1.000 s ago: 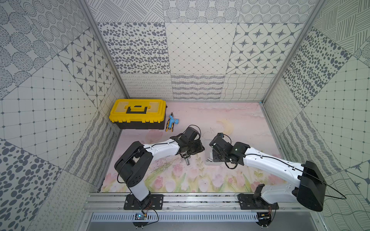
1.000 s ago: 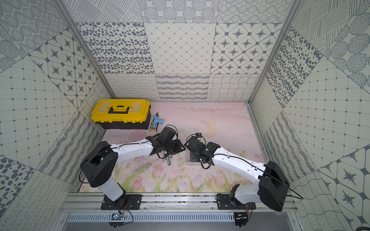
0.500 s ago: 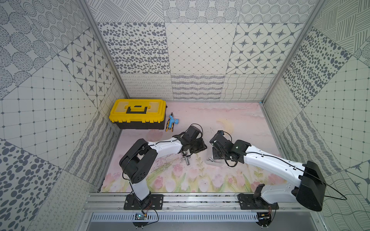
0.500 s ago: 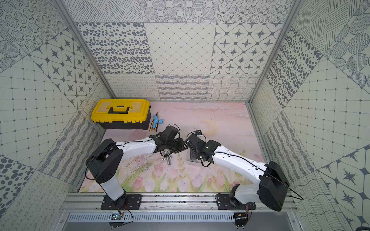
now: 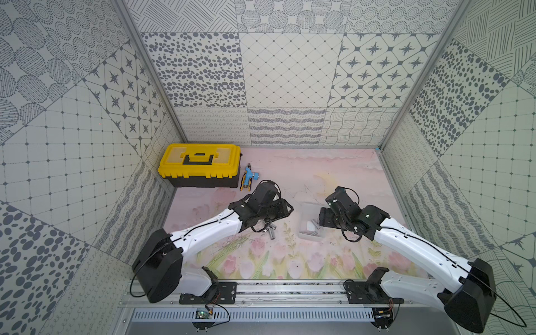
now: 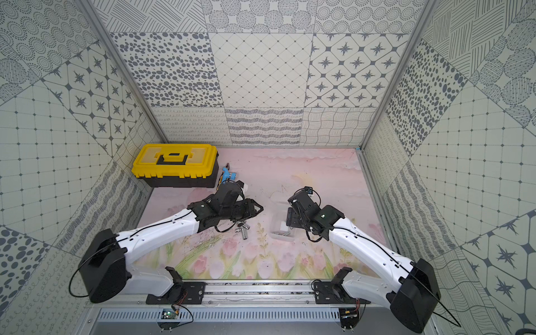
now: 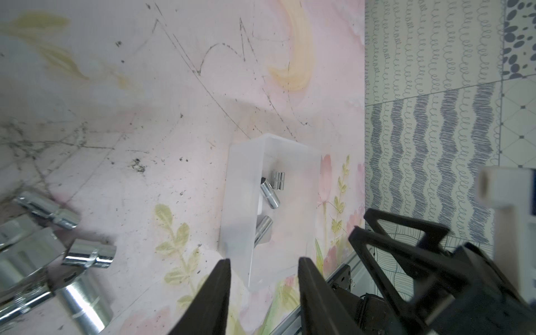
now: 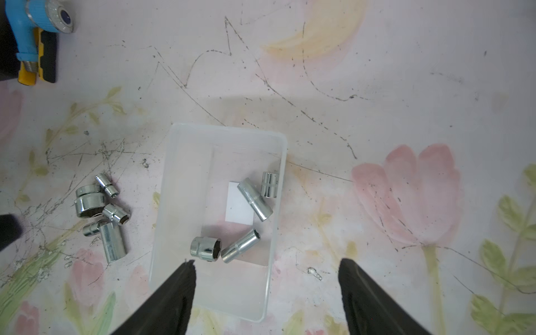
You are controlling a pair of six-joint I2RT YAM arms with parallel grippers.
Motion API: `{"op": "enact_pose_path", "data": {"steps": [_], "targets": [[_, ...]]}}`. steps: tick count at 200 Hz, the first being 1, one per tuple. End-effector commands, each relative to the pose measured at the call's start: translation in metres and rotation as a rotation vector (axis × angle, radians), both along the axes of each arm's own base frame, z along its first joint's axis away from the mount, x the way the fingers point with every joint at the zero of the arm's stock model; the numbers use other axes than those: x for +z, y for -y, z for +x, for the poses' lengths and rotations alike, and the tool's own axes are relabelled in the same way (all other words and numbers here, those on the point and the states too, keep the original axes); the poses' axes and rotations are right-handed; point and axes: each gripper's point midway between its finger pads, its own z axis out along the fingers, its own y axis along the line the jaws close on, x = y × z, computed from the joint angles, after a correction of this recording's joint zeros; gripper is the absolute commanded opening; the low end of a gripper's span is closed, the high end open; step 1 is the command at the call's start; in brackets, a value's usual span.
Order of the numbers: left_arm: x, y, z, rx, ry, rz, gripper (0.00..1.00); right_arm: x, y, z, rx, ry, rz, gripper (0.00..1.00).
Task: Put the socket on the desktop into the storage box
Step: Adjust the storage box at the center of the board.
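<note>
Light falls evenly from overhead, bright and soft. The pink tabletop looks washed pale, and the arms throw only faint, fuzzy shadows beneath them. Both top views are sharp throughout, though the wide lens splays the patterned walls outward towards the corners. In the left wrist view the loose sockets are smeared and out of focus, with white glare on the chrome. There the left gripper is a dark, soft-edged shape. The right wrist view is crisp in the middle, and a dim band of shadow crosses the tabletop near the storage box. The right gripper is blurred black.
</note>
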Motion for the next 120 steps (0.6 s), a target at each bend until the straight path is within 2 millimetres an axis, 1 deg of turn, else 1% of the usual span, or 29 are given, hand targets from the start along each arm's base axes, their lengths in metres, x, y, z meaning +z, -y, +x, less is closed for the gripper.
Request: {"op": "enact_pose_path", "data": {"steps": [1, 17, 31, 55, 88, 120], "targets": [[0.009, -0.047, -0.025, 0.044, 0.051, 0.119, 0.46, -0.008, -0.013, 0.004, 0.061, -0.017, 0.133, 0.83], [0.009, -0.058, -0.039, 0.05, 0.032, 0.12, 0.47, -0.015, -0.016, 0.01, 0.08, -0.032, 0.205, 0.85], [0.003, -0.068, -0.051, 0.057, 0.014, 0.118, 0.47, -0.017, -0.019, 0.016, 0.095, -0.04, 0.258, 0.86], [-0.009, -0.086, -0.067, 0.089, -0.011, 0.129, 0.48, -0.023, -0.02, 0.025, 0.099, -0.047, 0.255, 0.87], [-0.019, -0.097, -0.077, 0.091, -0.019, 0.148, 0.48, -0.032, -0.023, 0.034, 0.112, -0.071, 0.226, 0.86], [-0.023, -0.099, -0.079, 0.088, -0.022, 0.152, 0.49, -0.029, -0.03, 0.043, 0.139, -0.056, 0.232, 0.84]]}}
